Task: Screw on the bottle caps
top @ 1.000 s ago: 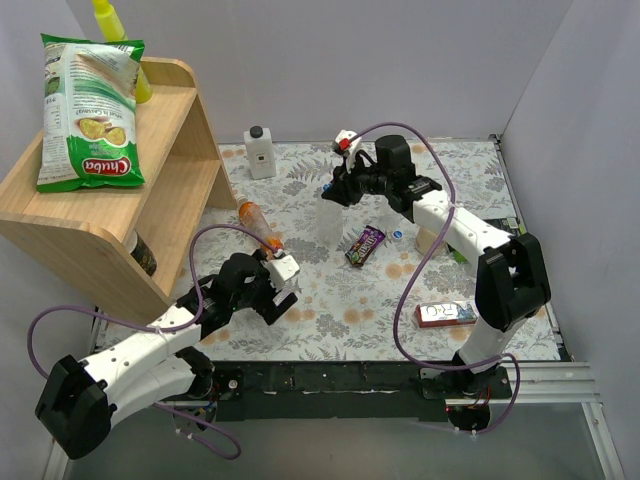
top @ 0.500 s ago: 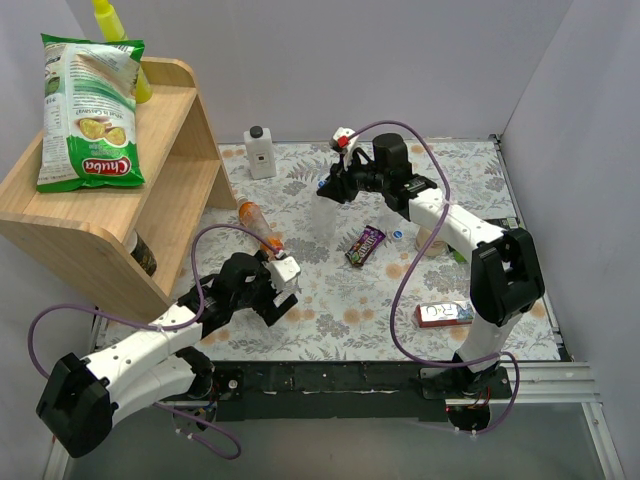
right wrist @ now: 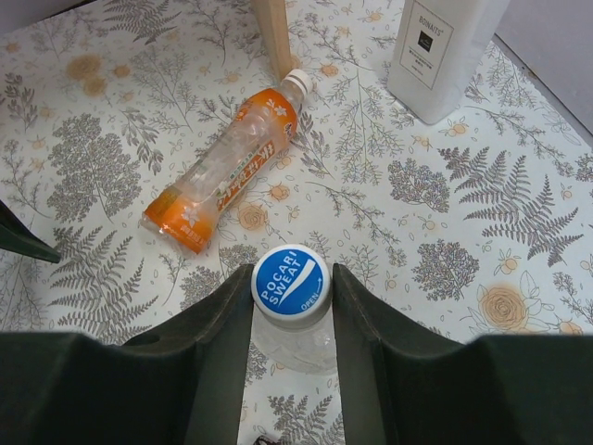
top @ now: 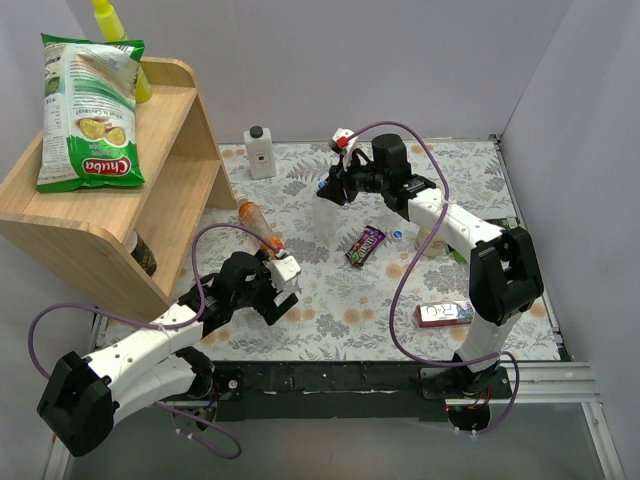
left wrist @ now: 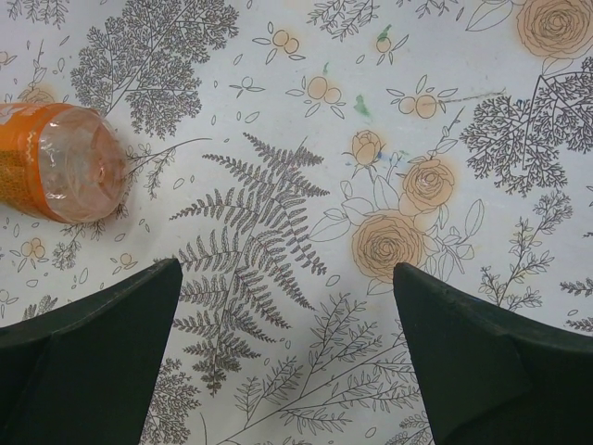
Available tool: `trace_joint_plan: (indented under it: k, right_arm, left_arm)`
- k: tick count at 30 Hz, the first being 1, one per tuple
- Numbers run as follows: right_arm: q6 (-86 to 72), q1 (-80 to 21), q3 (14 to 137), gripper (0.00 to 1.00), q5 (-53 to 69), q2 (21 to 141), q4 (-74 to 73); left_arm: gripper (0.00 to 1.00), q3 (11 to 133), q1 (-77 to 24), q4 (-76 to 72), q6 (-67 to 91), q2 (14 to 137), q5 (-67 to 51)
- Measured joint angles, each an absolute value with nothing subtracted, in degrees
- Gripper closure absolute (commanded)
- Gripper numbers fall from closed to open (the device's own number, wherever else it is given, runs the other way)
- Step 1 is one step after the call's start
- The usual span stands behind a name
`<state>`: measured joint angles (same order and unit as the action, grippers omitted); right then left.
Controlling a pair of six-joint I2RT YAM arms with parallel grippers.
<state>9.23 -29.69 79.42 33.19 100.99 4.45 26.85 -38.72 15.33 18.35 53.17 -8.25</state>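
Note:
A clear bottle (top: 327,220) stands upright mid-table. My right gripper (top: 335,187) is over its top, opening around the blue cap (right wrist: 291,278) that sits on the bottle's neck; the bottle's shoulder (right wrist: 298,341) shows below the cap. The orange bottle (top: 258,222) lies on its side to the left, a whitish cap (right wrist: 296,81) on it. Its base shows in the left wrist view (left wrist: 69,176). My left gripper (top: 281,291) is open and empty just above the cloth, near the orange bottle's base. A second clear bottle with a blue cap (top: 398,235) lies right of the clear bottle. I see a second clear bottle.
A white square bottle (top: 260,152) with a black cap stands at the back. A candy bar (top: 365,245), a cream bottle (top: 431,241) and a red-and-white box (top: 447,313) lie to the right. A wooden shelf (top: 120,215) with a chip bag (top: 90,110) stands at the left.
My right gripper has shifted slightly left and back on top of the clear bottle, with the cap between its fingers. The left arm has not moved.

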Motion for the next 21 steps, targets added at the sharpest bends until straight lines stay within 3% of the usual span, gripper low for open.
trace_joint_plan:
  k: [13,15,21]
  right_arm:
    - [9.2,-29.7,79.4,0.49,33.2,101.1,4.4]
    - [9.2,-29.7,79.4,0.31,33.2,101.2,4.5]
    - [9.2,-29.7,79.4,0.16,33.1,101.5,4.4]
  left_arm:
    - [0.02,26.8,-38.4,14.9,18.2,53.2,-9.0]
    - [0.02,26.8,-38.4,14.9,18.2,53.2,-9.1]
    - [0.02,26.8,-38.3,14.7,18.0,53.5,-9.5]
